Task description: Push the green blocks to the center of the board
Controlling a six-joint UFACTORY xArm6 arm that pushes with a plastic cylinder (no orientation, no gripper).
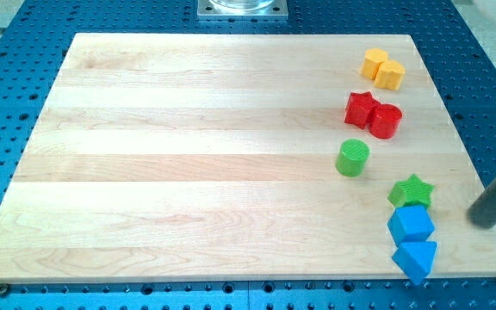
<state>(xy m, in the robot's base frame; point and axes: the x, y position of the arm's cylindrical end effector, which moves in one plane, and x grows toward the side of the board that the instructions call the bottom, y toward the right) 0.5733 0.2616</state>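
Note:
A green cylinder point(352, 158) stands on the wooden board point(188, 155), right of its middle. A green star point(412, 190) lies lower and further right, touching the blue block below it. My tip point(484, 220) is the lower end of the dark rod that enters from the view's right edge. It is moving near the board's right edge, to the right of the green star and slightly below it, with a clear gap between them. It touches no block.
Two yellow blocks point(383, 68) sit at the upper right. A red star point(361, 108) and a red cylinder point(385, 120) touch just above the green cylinder. A blue block point(411, 224) and a blue triangle point(416, 257) sit at the lower right.

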